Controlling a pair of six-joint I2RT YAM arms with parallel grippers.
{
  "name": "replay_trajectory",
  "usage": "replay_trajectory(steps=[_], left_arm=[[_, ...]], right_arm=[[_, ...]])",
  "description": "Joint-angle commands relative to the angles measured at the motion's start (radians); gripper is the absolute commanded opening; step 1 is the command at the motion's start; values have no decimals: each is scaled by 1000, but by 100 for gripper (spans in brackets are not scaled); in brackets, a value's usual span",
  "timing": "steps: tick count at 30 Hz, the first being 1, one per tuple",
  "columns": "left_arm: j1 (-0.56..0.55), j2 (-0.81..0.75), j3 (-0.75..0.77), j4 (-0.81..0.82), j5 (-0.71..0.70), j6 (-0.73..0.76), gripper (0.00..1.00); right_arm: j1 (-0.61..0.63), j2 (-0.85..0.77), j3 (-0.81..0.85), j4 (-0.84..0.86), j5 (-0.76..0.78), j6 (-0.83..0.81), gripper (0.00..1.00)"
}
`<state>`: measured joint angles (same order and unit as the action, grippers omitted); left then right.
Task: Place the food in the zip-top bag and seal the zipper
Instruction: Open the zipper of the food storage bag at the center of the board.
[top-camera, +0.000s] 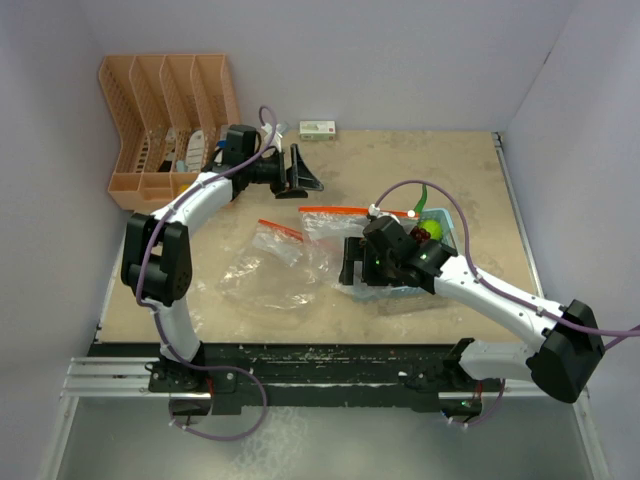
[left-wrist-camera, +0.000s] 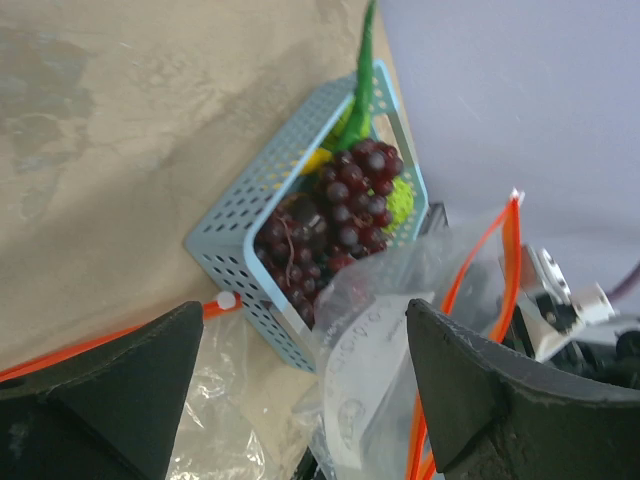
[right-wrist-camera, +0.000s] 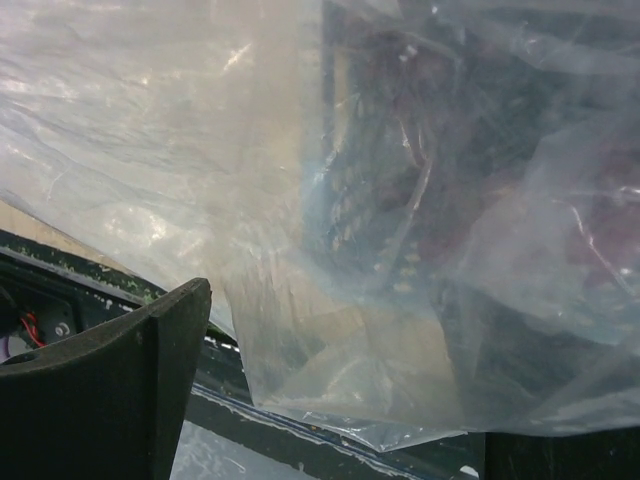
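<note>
Mottled tan tabletop (top-camera: 430, 170), pale lilac walls. My left gripper (top-camera: 305, 172) gapes wide and empty. My right gripper (top-camera: 352, 264) is spread wide at the clear crinkly zip-top bag (top-camera: 325, 228), just beside a perforated light-blue plastic basket (left-wrist-camera: 240, 235) of glossy, beaded dark-red grapes (left-wrist-camera: 340, 210).

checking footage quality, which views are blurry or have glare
Top external: sharp, evenly lit, only faint shadows. Left wrist: grapes fairly sharp, near fingers dark and soft. Right wrist: clear bag fills the frame, glare and haze smear what's behind.
</note>
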<state>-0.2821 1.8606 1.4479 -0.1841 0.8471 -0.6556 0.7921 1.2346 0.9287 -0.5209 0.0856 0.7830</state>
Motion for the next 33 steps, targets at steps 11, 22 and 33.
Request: replay_trajectory(steps=[11, 22, 33], left_arm=[[-125, 107, 192, -105, 222, 209, 84], [-152, 141, 199, -184, 241, 273, 82], [-182, 83, 92, -197, 317, 323, 57]], right_arm=[[7, -44, -24, 16, -3, -7, 97], [7, -58, -29, 13, 5, -4, 97], [7, -51, -28, 4, 30, -2, 97]])
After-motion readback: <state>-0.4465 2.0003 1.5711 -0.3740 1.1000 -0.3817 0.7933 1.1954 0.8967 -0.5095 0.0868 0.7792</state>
